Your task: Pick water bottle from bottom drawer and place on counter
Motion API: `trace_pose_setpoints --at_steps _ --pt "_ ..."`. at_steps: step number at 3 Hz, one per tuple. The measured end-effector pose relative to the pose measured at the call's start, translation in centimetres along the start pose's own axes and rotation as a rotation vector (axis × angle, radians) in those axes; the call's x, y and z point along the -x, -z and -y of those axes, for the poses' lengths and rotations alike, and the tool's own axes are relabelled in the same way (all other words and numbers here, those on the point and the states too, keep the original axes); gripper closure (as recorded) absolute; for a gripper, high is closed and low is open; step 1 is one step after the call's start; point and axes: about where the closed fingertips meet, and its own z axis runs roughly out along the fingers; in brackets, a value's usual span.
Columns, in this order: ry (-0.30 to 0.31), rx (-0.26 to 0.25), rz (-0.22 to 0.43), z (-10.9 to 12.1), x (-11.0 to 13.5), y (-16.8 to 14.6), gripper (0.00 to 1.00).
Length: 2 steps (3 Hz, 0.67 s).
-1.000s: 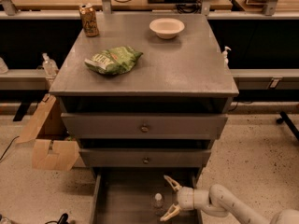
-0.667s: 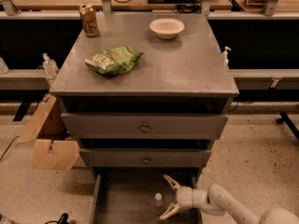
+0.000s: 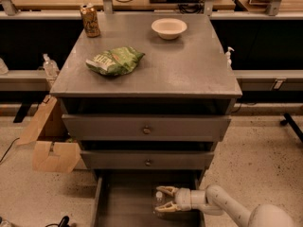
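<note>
The water bottle (image 3: 159, 201), small and clear with a white cap, stands upright on the floor of the open bottom drawer (image 3: 123, 207). My gripper (image 3: 165, 199) reaches into the drawer from the right, low over its floor. Its two pale fingers (image 3: 168, 190) are spread apart, one on each side of the bottle, and I cannot tell if they touch it. The grey counter (image 3: 180, 65) is the cabinet's top, above the two closed upper drawers.
On the counter lie a green chip bag (image 3: 114, 61), a white bowl (image 3: 169, 28) and a tall printed can (image 3: 90, 20). Pump-top bottles (image 3: 49, 66) stand on the shelves either side. A cardboard box (image 3: 49, 143) sits on the floor at left.
My gripper has moved left inside the drawer, so its open fingers now straddle the bottle instead of standing to its right. The bottle has shifted slightly back and left.
</note>
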Motion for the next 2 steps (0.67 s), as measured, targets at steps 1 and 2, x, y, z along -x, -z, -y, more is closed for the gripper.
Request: trace_pose_setpoints --at_steps 1,2 --pt "-0.030 0.058 -0.035 -0.40 -0.17 -1.07 0.66" --pt "-0.053 0.104 -0.053 -0.90 0.18 -1.89 0.89"
